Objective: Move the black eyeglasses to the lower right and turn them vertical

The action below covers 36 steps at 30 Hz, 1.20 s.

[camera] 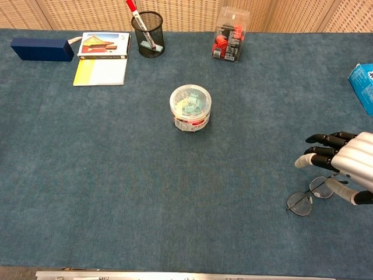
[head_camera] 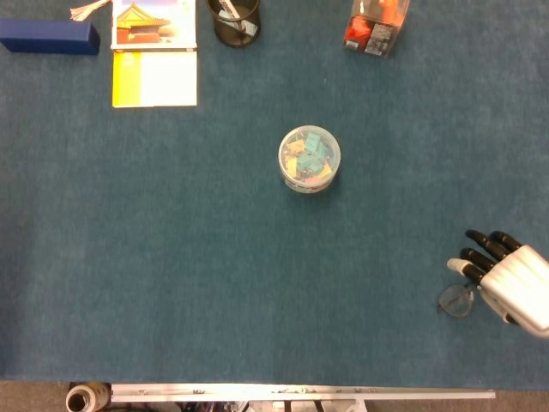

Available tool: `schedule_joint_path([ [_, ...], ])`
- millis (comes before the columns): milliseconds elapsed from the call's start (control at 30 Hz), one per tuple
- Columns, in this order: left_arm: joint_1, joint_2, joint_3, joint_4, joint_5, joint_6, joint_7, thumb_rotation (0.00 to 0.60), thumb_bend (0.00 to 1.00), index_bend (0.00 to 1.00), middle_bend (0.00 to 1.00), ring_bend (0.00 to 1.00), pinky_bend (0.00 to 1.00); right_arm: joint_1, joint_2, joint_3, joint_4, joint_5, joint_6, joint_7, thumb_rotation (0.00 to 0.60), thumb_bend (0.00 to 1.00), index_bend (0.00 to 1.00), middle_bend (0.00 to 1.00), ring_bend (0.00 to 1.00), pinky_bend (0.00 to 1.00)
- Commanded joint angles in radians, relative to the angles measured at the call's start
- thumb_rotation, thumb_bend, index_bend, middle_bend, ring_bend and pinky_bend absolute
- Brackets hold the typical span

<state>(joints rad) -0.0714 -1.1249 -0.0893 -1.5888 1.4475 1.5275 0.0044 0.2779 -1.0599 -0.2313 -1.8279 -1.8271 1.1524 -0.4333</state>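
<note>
Black eyeglasses (camera: pixel 309 197) lie flat on the blue worktop (camera: pixel 116 175) at its lower right, close to the near edge. In the chest view one round lens rests free on the cloth while the other sits just under the thumb side of the right hand (camera: pixel 344 168); in the head view only one lens (head_camera: pixel 455 300) shows clearly, the rest hidden beneath the hand (head_camera: pixel 506 273). The frame runs at a slant, neither upright nor level across the worktop.

That hand reaches in from the right edge, palm turned down and its white back facing the cameras. Its dark fingers (camera: pixel 322 153) stretch out toward the left, fanned slightly apart and uncurled, with the tips off past the glasses. The thumb hangs lower, just above or against the nearer lens; whether it actually touches the frame I cannot tell. Nothing looks pinched or gripped, so the hand reads as spread and holding nothing. The left hand shows in neither view.

A clear round tub of coloured clips (camera: pixel 190 107) stands at the middle of the worktop, well apart from the glasses. Along the far edge sit a dark blue box (camera: pixel 42 49), a booklet with a yellow cover (camera: pixel 102 58), a black mesh pen cup (camera: pixel 147 34) and a clear case with red contents (camera: pixel 230 34). A light blue box (camera: pixel 362 86) pokes in at the right edge.
</note>
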Motion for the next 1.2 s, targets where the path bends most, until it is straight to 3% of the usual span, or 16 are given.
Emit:
schedule_joint_path([
  [33, 0.000, 0.000, 0.000, 0.000, 0.000, 0.000, 0.000, 0.600, 0.38, 0.47, 0.54, 0.40, 0.53, -0.005, 0.052, -0.014, -0.043, -0.044, 0.048, 0.039, 0.600, 0.51, 0.28, 0.31, 0.14, 0.25],
  [200, 0.000, -0.002, 0.000, 0.000, 0.000, 0.000, 0.003, 0.600, 0.38, 0.48, 0.54, 0.40, 0.53, -0.030, 0.128, -0.013, -0.078, -0.092, 0.140, 0.058, 0.600, 0.51, 0.28, 0.31, 0.14, 0.25],
  [433, -0.001, -0.004, 0.001, 0.000, 0.001, -0.002, 0.007, 0.600, 0.38, 0.48, 0.54, 0.40, 0.53, -0.064, 0.175, 0.006, -0.071, -0.080, 0.184, 0.036, 0.600, 0.51, 0.28, 0.31, 0.14, 0.25],
  [1200, -0.003, -0.005, 0.003, 0.000, 0.001, -0.005, 0.009, 0.600, 0.38, 0.48, 0.54, 0.40, 0.53, -0.130, 0.131, 0.080, 0.054, 0.081, 0.151, -0.051, 0.600, 0.54, 0.28, 0.29, 0.14, 0.25],
])
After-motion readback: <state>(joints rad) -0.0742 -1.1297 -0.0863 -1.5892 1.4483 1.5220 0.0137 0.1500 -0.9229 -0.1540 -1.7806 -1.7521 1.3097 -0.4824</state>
